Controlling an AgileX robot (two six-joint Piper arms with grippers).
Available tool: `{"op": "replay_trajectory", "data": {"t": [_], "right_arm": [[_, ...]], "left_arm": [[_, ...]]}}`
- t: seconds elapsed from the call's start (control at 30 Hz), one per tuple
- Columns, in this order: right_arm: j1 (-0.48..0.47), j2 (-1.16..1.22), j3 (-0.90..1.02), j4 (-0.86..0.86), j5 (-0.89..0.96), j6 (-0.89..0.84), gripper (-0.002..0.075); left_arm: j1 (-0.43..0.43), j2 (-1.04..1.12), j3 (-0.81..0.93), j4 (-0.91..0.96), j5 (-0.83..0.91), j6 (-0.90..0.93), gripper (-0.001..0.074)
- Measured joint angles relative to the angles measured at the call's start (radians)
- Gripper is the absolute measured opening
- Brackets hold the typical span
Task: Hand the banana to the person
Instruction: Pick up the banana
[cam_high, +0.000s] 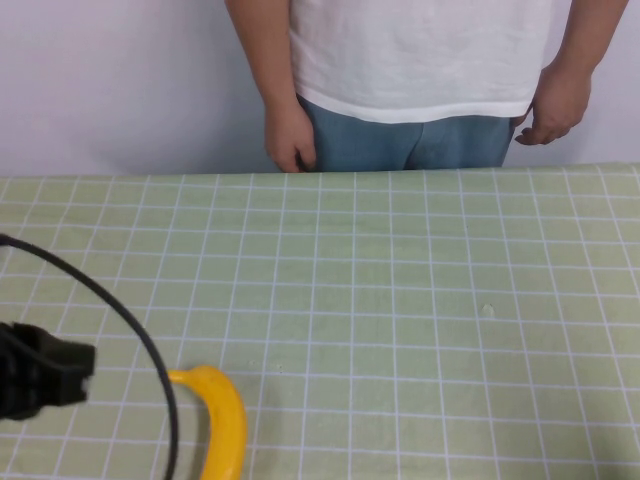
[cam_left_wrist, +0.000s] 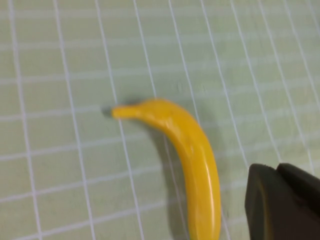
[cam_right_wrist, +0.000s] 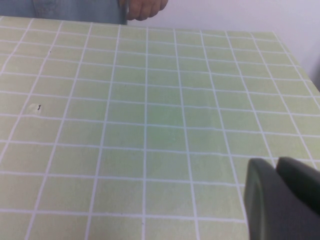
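The banana is bright yellow and curved. It lies on the green checked tablecloth at the near left, its stem pointing left. In the left wrist view the banana lies just beside my left gripper, which is shut, empty and not touching it. The left arm shows as a black block at the left edge, left of the banana. My right gripper is shut and empty over bare cloth, and is out of the high view. The person stands behind the table's far edge, hands hanging down.
A black cable arcs from the left edge down past the banana's stem. The person's hands hang at the far table edge. One hand also shows in the right wrist view. The tablecloth spreads across the middle and right.
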Motion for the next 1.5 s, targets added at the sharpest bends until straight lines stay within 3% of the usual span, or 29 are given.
{"op": "replay_trajectory", "data": {"t": [0.23, 0.43, 0.57, 0.67, 0.73, 0.87, 0.97, 1.37, 1.5], "right_arm": [[0.000, 0.000, 0.000, 0.000, 0.000, 0.000, -0.0008], [0.000, 0.000, 0.000, 0.000, 0.000, 0.000, -0.0007], [0.000, 0.000, 0.000, 0.000, 0.000, 0.000, -0.0007], [0.000, 0.000, 0.000, 0.000, 0.000, 0.000, -0.0007], [0.000, 0.000, 0.000, 0.000, 0.000, 0.000, -0.0007], [0.000, 0.000, 0.000, 0.000, 0.000, 0.000, -0.0007], [0.000, 0.000, 0.000, 0.000, 0.000, 0.000, -0.0007], [0.000, 0.000, 0.000, 0.000, 0.000, 0.000, -0.0007], [0.000, 0.000, 0.000, 0.000, 0.000, 0.000, -0.0007]], "left_arm": [[-0.192, 0.118, -0.002, 0.099, 0.010, -0.097, -0.0004], [-0.421, 0.247, -0.006, 0.333, -0.014, -0.435, -0.0003], [-0.501, 0.335, -0.006, 0.406, -0.072, -0.563, 0.0029], [-0.519, 0.400, -0.006, 0.392, -0.122, -0.583, 0.0120], [-0.520, 0.448, -0.006, 0.366, -0.140, -0.587, 0.0230], [-0.520, 0.543, -0.006, 0.315, -0.142, -0.593, 0.0530], [-0.520, 0.612, -0.007, 0.290, -0.144, -0.595, 0.0626], [-0.533, 0.807, -0.016, 0.272, -0.225, -0.585, 0.0657], [-0.533, 0.830, -0.016, 0.272, -0.229, -0.583, 0.0577]]}}
